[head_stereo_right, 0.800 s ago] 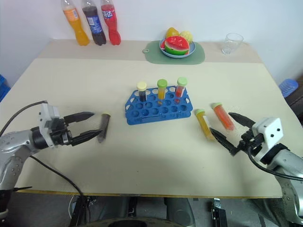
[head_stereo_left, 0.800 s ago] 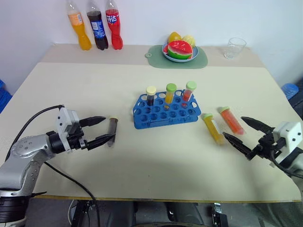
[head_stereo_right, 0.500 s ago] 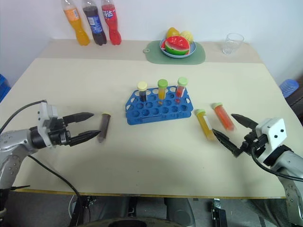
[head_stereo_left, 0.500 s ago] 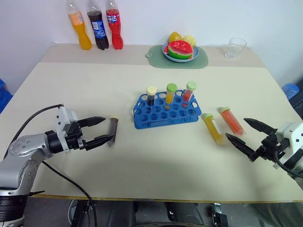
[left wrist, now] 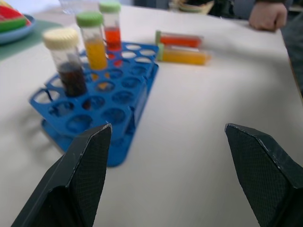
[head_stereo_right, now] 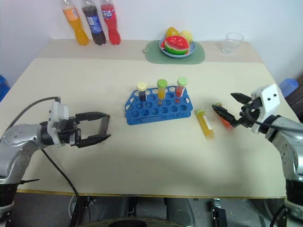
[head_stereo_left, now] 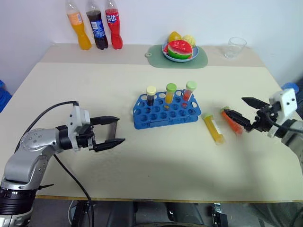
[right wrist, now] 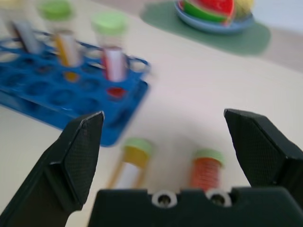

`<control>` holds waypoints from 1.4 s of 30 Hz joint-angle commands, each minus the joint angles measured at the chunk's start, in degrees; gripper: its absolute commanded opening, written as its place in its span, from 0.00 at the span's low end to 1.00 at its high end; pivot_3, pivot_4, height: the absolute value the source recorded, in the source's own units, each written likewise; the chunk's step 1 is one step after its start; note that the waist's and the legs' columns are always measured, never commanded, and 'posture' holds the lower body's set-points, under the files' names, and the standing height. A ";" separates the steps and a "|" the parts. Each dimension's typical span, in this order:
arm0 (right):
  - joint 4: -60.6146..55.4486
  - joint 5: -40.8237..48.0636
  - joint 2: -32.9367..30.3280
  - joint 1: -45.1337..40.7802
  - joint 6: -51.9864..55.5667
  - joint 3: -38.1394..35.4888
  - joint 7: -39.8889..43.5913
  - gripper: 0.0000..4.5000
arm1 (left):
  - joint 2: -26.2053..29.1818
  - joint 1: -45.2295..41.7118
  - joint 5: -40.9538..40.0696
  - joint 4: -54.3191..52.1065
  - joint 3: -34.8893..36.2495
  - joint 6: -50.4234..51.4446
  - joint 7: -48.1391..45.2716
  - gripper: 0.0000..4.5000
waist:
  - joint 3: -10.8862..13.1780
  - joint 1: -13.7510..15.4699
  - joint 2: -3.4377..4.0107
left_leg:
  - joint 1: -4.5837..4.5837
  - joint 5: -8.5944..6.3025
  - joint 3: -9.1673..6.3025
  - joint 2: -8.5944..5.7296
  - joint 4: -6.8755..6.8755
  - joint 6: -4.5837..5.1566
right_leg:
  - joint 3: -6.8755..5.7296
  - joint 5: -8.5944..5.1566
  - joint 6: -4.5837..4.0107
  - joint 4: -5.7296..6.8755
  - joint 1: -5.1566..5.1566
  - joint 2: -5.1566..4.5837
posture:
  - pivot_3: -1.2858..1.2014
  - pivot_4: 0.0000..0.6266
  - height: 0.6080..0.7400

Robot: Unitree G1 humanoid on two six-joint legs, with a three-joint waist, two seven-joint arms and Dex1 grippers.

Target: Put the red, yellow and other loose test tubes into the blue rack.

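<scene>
Left gripper [head_stereo_left: 115, 130], jaws released, with the dark brown tube [head_stereo_right: 106, 126] on the table below its fingers, at 9 o'clock of the blue rack [head_stereo_left: 165, 111]. Rack at table centre, three capped tubes upright in its far row. At its 3 o'clock lie the yellow tube [head_stereo_left: 213, 128] and red tube [head_stereo_left: 231, 121]; right gripper [head_stereo_left: 238, 110], jaws released, hovers over the red tube

**Right eye view: both grippers spread over the table**

Right gripper [head_stereo_right: 229, 106] spread wide, orange-red tube [head_stereo_right: 222, 118] lying just under its tips; yellow tube [head_stereo_right: 204, 125] just beyond, toward the blue rack [head_stereo_right: 158, 109]; left gripper [head_stereo_right: 103, 126] spread too, dark tube [head_stereo_right: 105, 125] on the table below its fingertips, rack further ahead; three tubes upright in the rack.
</scene>
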 commanded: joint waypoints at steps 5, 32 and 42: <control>13.32 -2.25 -7.61 -17.93 21.20 11.09 2.62 1.00 | -0.54 0.32 0.74 -1.39 -0.11 -2.13 -0.16 0.88 | 0.02 -0.17 0.03 | -0.02 0.00 0.02 0.00 0.02 0.01 | 0.01 0.00 0.00 0.00 -0.04 -0.03 | 0.52 0.24 1.00; 58.75 -30.81 1.87 -46.93 6.79 37.14 20.46 0.36 | -1.16 9.75 0.09 -7.97 3.34 -2.10 3.96 0.89 | 0.05 -0.35 0.08 | -0.06 -0.05 0.14 0.01 0.02 0.09 | 0.02 0.13 0.19 0.01 -0.16 -0.05 | 0.52 0.24 1.00; 24.27 -12.33 0.80 -28.44 0.23 11.19 21.59 0.36 | -1.79 8.16 0.61 -6.49 2.47 -2.79 4.65 0.89 | 0.10 -0.09 0.19 | -0.10 -0.06 0.10 0.00 -0.01 0.09 | 0.02 0.15 0.23 0.01 -0.16 -0.06 | 0.52 0.24 1.00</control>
